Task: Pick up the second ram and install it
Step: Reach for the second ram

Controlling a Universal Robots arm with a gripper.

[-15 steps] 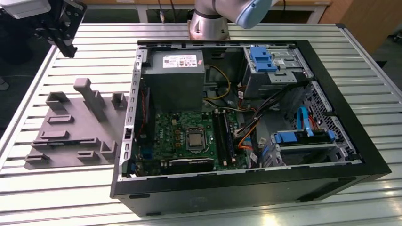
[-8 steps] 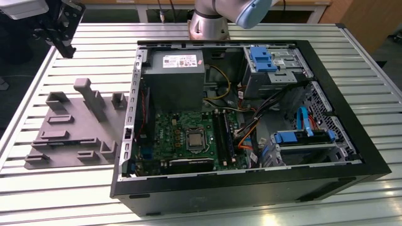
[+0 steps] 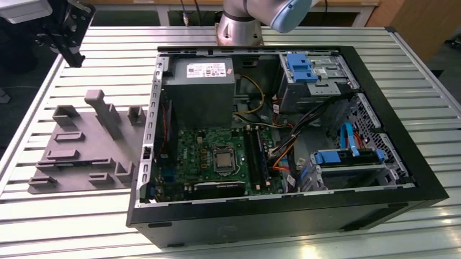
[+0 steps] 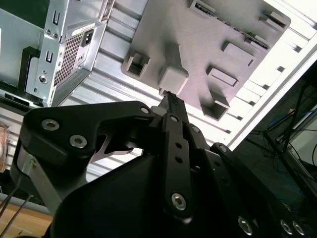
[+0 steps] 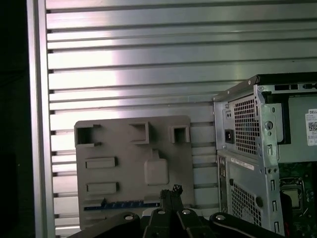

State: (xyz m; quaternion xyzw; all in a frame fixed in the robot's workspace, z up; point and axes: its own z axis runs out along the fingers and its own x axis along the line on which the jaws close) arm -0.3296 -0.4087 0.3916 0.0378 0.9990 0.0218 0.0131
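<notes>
The second ram [image 5: 124, 204] is a thin dark strip with a bluish edge. It stands upright near one edge of the grey moulded tray [image 5: 124, 144] in the first wrist view, just beside my fingertips. My gripper [image 5: 171, 191] hangs above the tray, shut, with nothing between its fingers. In the second wrist view the black fingers [image 4: 168, 95] meet just over the tray's tall upright block [image 4: 173, 79]. The exterior view has the gripper [image 3: 74, 59] high over the table, past the far end of the tray [image 3: 79, 156]. The motherboard's long slots [image 3: 256, 154] lie inside the open computer case [image 3: 288, 216].
The open case takes up the exterior view's middle and right, holding a power supply [image 3: 202, 91], blue drive brackets [image 3: 299, 67] and loose cables [image 3: 281, 156]. The tray's upright blocks [image 3: 108, 113] stick up. The ribbed metal table [image 3: 43, 216] ends at a rail near the tray.
</notes>
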